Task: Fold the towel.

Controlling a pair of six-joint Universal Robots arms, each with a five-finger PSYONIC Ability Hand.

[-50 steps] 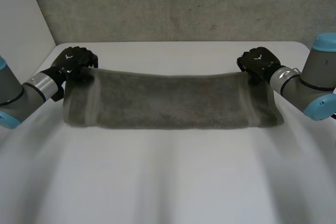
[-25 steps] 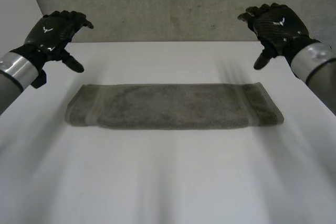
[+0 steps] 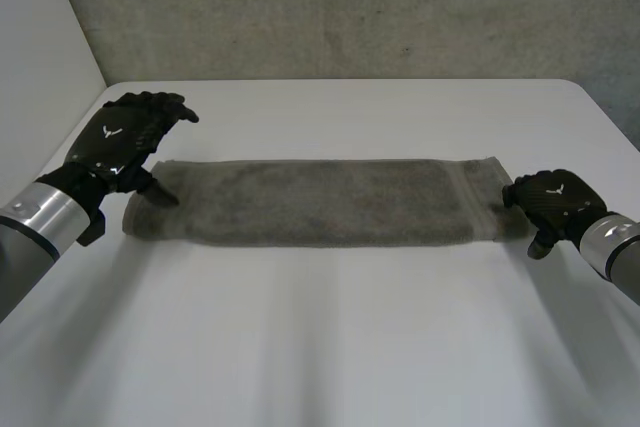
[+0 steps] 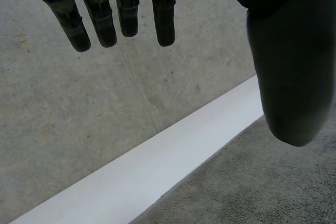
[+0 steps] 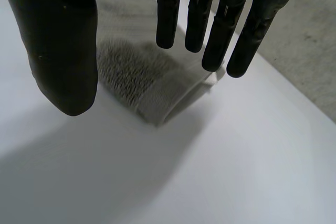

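At both ends of towel [image 3: 320, 202], left hand [image 3: 120, 142] and right hand [image 3: 555, 202] spread, empty; seemingly folded lengthwise, crosswise fold remaining

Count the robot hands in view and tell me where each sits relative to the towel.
2. The left hand is above the left end of the towel; the right hand is beside its right end. Both are open.
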